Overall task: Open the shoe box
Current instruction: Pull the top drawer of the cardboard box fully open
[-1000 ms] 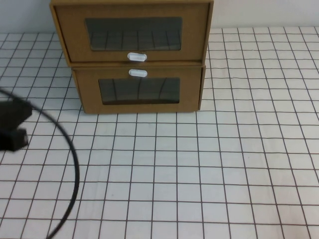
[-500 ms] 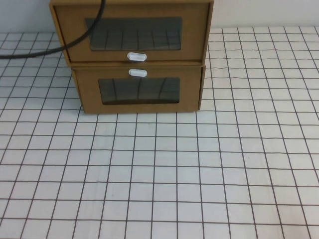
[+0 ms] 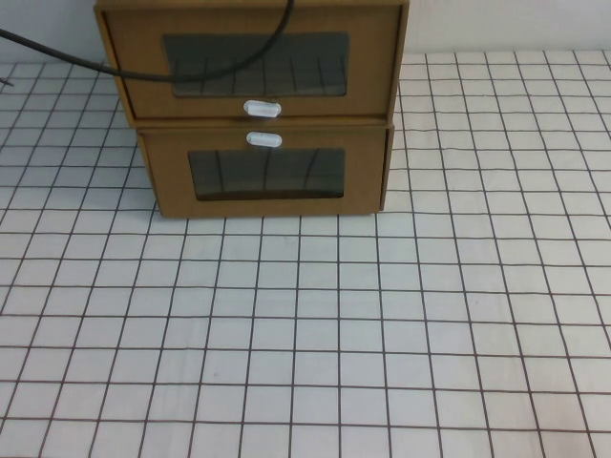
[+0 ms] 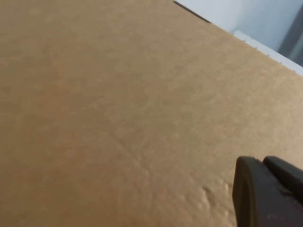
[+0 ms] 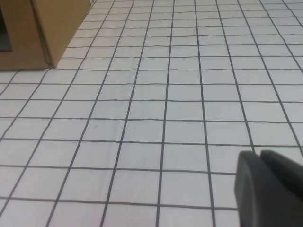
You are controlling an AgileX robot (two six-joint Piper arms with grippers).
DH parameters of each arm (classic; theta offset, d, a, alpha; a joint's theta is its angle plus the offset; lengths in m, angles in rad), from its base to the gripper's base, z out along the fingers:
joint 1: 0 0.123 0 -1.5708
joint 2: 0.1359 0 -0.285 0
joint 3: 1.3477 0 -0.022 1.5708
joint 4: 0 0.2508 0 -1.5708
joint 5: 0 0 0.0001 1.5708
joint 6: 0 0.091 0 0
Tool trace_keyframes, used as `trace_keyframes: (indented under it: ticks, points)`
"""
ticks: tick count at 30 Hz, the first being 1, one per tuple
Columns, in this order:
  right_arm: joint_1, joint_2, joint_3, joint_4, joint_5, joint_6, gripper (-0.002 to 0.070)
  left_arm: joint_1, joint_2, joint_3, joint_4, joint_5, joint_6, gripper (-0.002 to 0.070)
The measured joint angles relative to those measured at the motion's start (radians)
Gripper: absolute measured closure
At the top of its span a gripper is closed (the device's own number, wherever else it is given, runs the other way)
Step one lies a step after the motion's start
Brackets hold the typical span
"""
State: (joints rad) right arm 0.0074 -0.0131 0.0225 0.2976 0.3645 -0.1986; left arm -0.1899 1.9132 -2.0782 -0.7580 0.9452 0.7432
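Observation:
Two brown cardboard shoe boxes are stacked at the back of the table, the upper box (image 3: 253, 62) on the lower box (image 3: 265, 176). Each has a dark window and a white handle, the upper handle (image 3: 262, 109) just above the lower handle (image 3: 264, 140). Both fronts are closed. My left gripper (image 4: 263, 163) is shut, empty, and very close over a flat cardboard surface (image 4: 118, 104); the high view does not show it. My right gripper (image 5: 261, 155) is shut and empty, low over the table to the right of the boxes, whose corner (image 5: 52, 23) shows ahead.
A black cable (image 3: 191, 74) from the left arm drapes across the upper box's window. The white gridded table (image 3: 382, 334) stretches in front of and to the right of the boxes. A pale wall stands behind the boxes.
The left arm rose from the table's left edge and left the high view. Its cable now hangs across the upper box front. The boxes and the right gripper have not moved.

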Motion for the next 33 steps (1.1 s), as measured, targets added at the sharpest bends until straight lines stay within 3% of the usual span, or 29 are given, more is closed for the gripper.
trace_keyframes:
  ticks: [7, 14, 19, 26, 33]
  points:
    - [0.0, 0.0, 0.0, 0.057, -0.064, 0.0, 0.0689, -0.027, 0.066, -0.038, 0.01, -0.002, 0.0, 0.0677]
    - [0.0, 0.0, 0.0, 0.45, -0.205, 0.0, 0.0689, -0.027, 0.085, -0.043, 0.028, -0.009, 0.0, 0.0677]
    - [0.0, 0.0, 0.0, 0.589, -0.259, -0.002, 0.0689, -0.027, 0.085, -0.045, 0.044, -0.018, 0.0, 0.0677]
    - [0.0, 0.043, -0.141, 0.632, -0.027, -0.002, 0.0689, -0.028, 0.085, -0.045, 0.052, -0.022, 0.0, 0.0677]
    - [0.0, 0.337, -0.393, 0.521, 0.294, -0.065, 0.0689, -0.028, 0.085, -0.047, 0.055, -0.022, 0.0, 0.0677]
